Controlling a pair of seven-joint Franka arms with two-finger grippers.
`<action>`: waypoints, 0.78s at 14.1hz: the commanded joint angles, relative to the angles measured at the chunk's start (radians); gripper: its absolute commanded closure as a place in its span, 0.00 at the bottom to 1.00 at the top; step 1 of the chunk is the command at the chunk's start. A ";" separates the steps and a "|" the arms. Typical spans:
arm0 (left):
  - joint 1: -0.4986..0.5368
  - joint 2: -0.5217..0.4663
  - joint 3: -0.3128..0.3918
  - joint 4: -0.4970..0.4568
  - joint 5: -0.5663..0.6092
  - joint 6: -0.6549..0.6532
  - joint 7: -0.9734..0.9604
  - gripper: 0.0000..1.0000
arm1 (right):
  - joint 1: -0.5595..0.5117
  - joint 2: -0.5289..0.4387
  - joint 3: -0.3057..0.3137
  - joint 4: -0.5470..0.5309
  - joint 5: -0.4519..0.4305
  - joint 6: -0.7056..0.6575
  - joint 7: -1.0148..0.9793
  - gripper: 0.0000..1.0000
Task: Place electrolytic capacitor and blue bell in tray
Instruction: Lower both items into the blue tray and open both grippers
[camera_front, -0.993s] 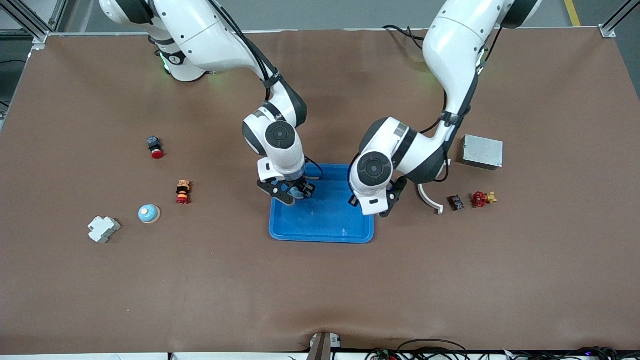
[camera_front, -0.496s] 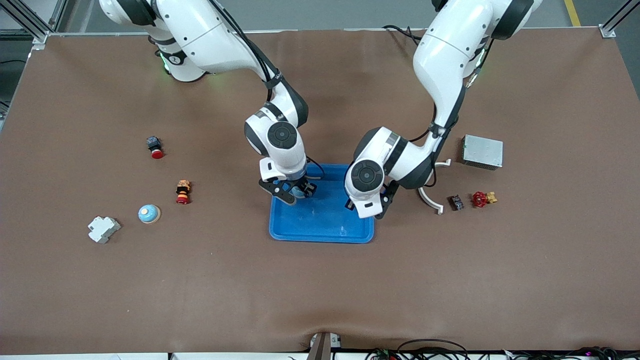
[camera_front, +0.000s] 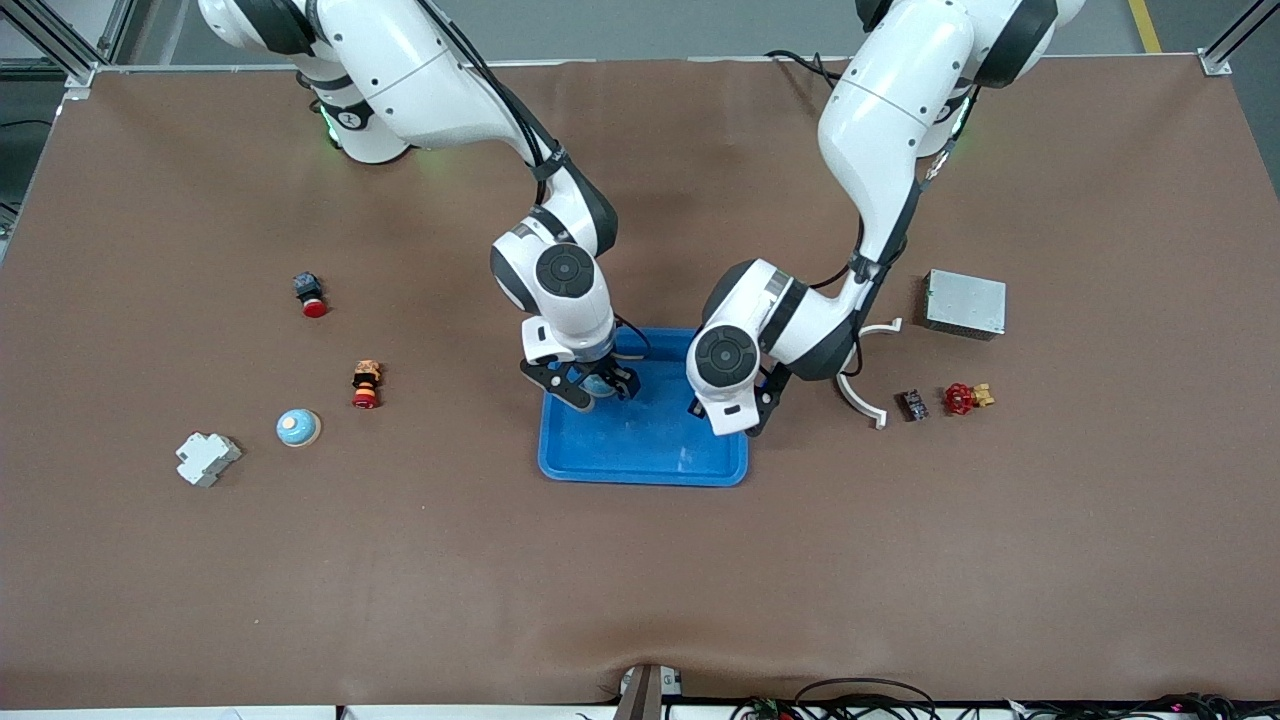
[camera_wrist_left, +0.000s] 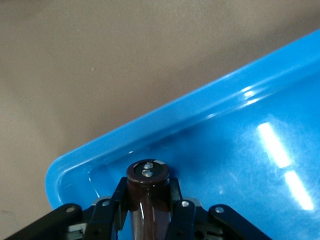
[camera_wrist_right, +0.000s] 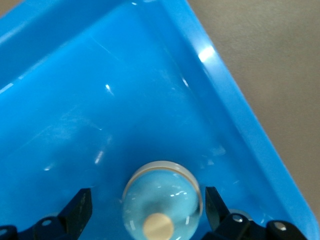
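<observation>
I lower my left end effector (camera_front: 722, 412) gently so the electrolytic capacitor (camera_wrist_left: 147, 176), clamped between its fingers, meets the tray (camera_front: 640, 460) floor before I release; it hangs just inside a tray corner, low in the left wrist frame. My right end effector (camera_wrist_right: 147, 212) stands wide over the tray, fingers clear of the blue bell (camera_wrist_right: 161, 200), which sits on the tray floor at the lower centre of the right wrist frame.
</observation>
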 joint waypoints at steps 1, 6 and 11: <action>-0.022 0.000 0.009 0.015 -0.022 0.001 -0.017 0.90 | 0.009 0.005 -0.008 0.067 -0.002 -0.080 0.002 0.00; -0.022 0.002 0.009 0.012 -0.017 0.001 -0.015 0.78 | -0.070 -0.031 -0.011 0.188 -0.003 -0.350 -0.264 0.00; -0.022 0.004 0.009 0.011 -0.011 -0.002 -0.012 0.69 | -0.247 -0.125 -0.014 0.153 -0.006 -0.425 -0.640 0.00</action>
